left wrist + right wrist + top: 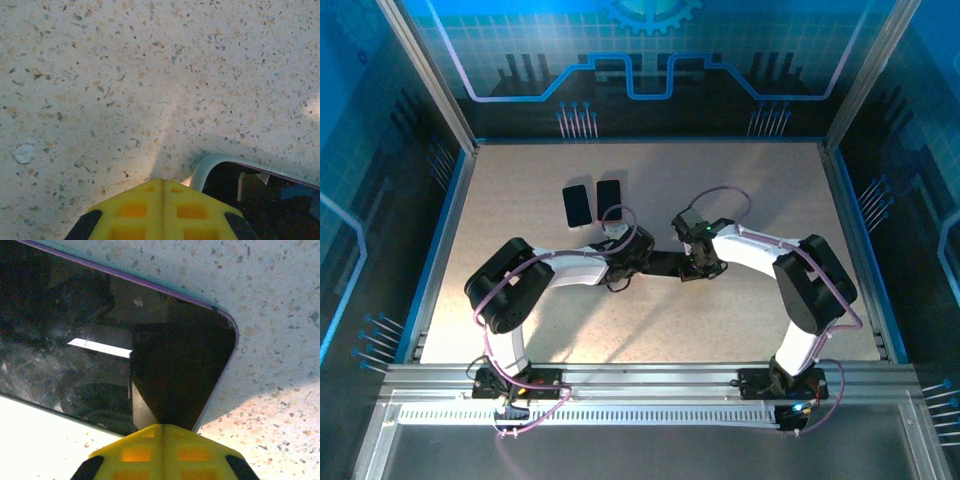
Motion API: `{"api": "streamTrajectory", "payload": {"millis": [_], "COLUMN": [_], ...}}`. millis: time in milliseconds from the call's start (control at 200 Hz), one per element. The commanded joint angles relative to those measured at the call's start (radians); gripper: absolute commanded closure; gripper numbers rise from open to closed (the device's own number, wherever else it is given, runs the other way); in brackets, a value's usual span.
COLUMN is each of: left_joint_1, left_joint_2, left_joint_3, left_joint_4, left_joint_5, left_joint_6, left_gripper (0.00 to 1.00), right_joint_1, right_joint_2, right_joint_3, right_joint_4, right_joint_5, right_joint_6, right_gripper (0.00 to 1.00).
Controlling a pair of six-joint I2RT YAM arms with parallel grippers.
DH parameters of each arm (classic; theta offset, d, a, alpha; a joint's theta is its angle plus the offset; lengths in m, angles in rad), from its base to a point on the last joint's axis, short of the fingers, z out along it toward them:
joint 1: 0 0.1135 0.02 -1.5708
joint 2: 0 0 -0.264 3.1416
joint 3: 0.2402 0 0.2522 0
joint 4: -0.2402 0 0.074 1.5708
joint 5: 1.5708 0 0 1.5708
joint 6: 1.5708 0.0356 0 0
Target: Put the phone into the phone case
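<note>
Left arm (520,290) and right arm (810,285): white links between black joint housings, each trailed by a looping purple cable (720,190). A green light (708,229) glows just behind the right gripper (162,432). It and the left gripper (162,187) are yellow with square recesses and black corners.

a pale, speckled stone-pattern tabletop (750,190) lies between dark wall panels printed with blue circuit lines and a gear (650,40). a ribbed aluminium rail (650,385) runs along its near edge.

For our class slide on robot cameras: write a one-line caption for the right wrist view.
Shut right gripper at the near edge of a dark glossy phone lying on a speckled table.
</note>
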Motion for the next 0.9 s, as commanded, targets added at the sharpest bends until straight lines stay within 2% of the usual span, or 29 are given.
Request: {"api": "streamTrajectory", "payload": {"millis": [0, 115, 330, 580, 895], "left_joint_1": [-0.021, -0.025, -0.041, -0.047, -0.071], "left_joint_2": [-0.024, -0.04, -0.064, -0.109, -0.101], "left_joint_3": [0.009, 0.008, 0.003, -0.017, 0.009], "left_joint_4": [-0.064, -0.069, -0.083, -0.107, -0.112], "left_joint_5": [0.008, 0.003, -0.01, -0.03, -0.022], "left_joint_6": [0.03, 0.038, 0.034, 0.035, 0.035], "left_gripper": [1.0, 1.0, 1.0, 1.0, 1.0], "right_joint_1": [-0.013, -0.058, -0.142, -0.219, -0.228], "right_joint_2": [0.005, -0.059, -0.062, 0.019, 0.112], "right_joint_3": [-0.045, -0.006, 0.053, 0.12, 0.177], "right_joint_4": [0.012, -0.021, -0.032, -0.021, -0.017], "right_joint_5": [-0.205, -0.2, -0.197, -0.205, -0.21], "right_joint_6": [-0.002, -0.032, -0.072, -0.117, -0.135], "right_gripper": [1.0, 1.0, 1.0, 1.0, 1.0]}}
